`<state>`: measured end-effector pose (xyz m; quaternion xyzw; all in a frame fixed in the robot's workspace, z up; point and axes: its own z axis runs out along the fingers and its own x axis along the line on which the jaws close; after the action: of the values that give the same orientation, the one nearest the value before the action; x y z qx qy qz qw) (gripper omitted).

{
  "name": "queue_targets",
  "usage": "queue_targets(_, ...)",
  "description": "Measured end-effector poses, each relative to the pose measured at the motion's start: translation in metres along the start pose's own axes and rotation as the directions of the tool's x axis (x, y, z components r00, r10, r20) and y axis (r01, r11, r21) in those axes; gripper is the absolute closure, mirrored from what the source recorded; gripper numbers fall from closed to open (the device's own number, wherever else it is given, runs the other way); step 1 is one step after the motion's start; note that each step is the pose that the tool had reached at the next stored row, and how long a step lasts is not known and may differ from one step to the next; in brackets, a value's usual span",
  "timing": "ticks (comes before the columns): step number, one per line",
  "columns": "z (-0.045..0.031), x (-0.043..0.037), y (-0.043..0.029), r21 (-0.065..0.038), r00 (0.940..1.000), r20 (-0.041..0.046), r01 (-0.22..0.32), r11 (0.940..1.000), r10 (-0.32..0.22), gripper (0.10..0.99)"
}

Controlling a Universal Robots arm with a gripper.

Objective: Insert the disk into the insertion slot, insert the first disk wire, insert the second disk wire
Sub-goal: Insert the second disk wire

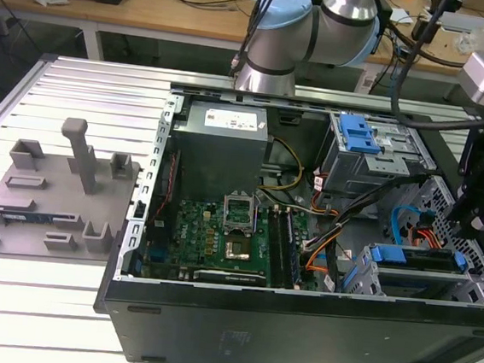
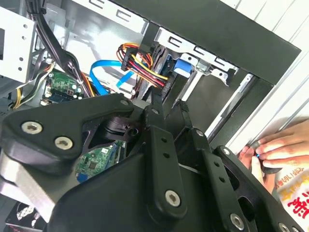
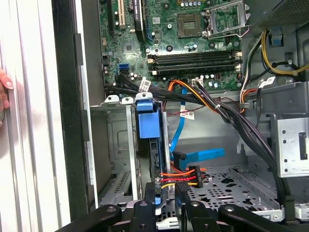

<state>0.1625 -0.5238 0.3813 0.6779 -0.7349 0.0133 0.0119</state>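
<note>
The disk (image 1: 415, 257), silver in a bright blue carrier, sits inside the insertion slot (image 1: 360, 277), the low grey cage at the case's front corner on the exterior view's right. Edge-on, the disk (image 3: 147, 121) stands in its cage (image 3: 118, 145). A disk wire of red, orange, yellow and black strands (image 3: 179, 177) ends at the disk's rear edge. My gripper (image 3: 165, 193) is part open at that wire's plug (image 2: 161, 83), and my gripper (image 2: 168, 104) points at the disk's edge. A flat blue disk wire (image 3: 199, 155) with a black plug lies beside it; whether it is plugged I cannot tell.
A taller cage with a blue latch (image 1: 358, 134) stands behind the slot. Black cable bundles (image 3: 231, 113) cross the case above the motherboard (image 1: 220, 235). A person's hand (image 2: 273, 153) rests on the table just outside the case wall. A grey fixture plate (image 1: 47, 197) lies on the exterior view's left.
</note>
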Motion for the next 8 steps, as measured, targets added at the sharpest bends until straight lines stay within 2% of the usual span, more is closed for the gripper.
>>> queue_targets(4, -0.0038, -0.0032, 0.0022, 0.001, 1.0000, -0.0090, 0.000, 1.0000, 0.000, 0.784)
queue_targets(7, -0.0041, -0.0038, 0.0106, 0.001, 0.9998, -0.0176, 0.000, 1.0000, 0.000, 0.784)
queue_targets(8, -0.0047, -0.0087, 0.0167, 0.002, 0.9998, -0.0221, 0.000, 1.0000, 0.000, 0.784)
